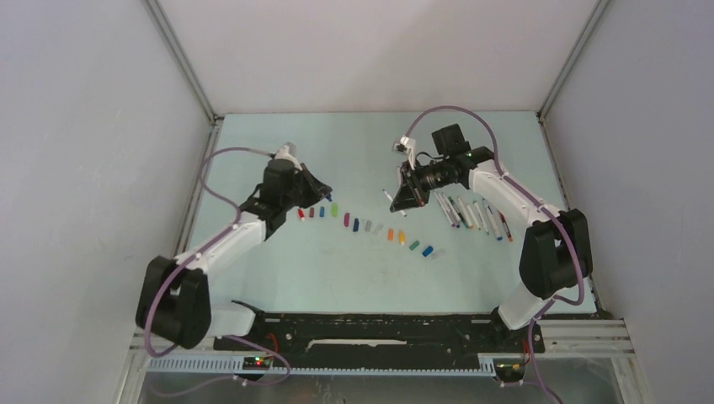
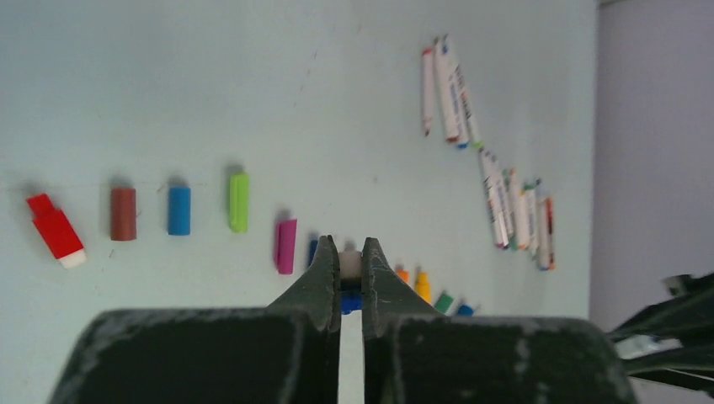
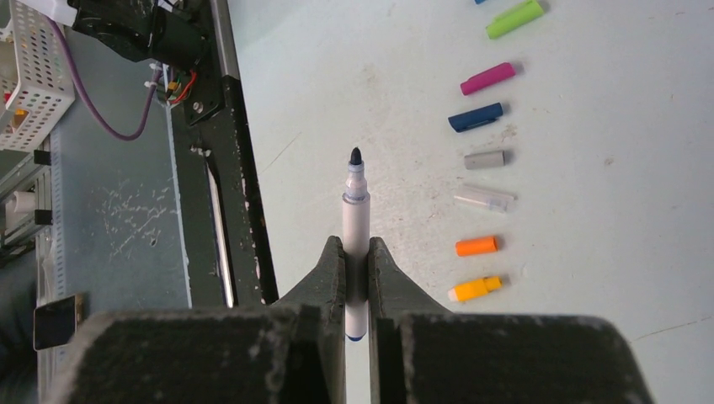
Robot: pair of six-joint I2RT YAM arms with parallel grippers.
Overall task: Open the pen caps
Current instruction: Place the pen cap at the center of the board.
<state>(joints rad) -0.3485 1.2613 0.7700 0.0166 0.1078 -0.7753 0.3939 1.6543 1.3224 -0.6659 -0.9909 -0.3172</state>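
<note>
The left end effector clamps a blue-and-white cap. Loose caps lie in a row on the worktop just beyond it. The right end effector grips the uncapped pen, barrel pointing straight ahead, tip outward.

Loose coloured caps in a curved row, pens alongside

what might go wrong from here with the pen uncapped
1. The right claw holds the pen with its bare tip exposed; lowered tip-first, it may mark the table.
2. The left claw pinches the blue cap only at its fingertips; it might slip, or roll into the row of caps when released.
3. The loose pens lie close together, so setting this one beside them may knock them.
</note>
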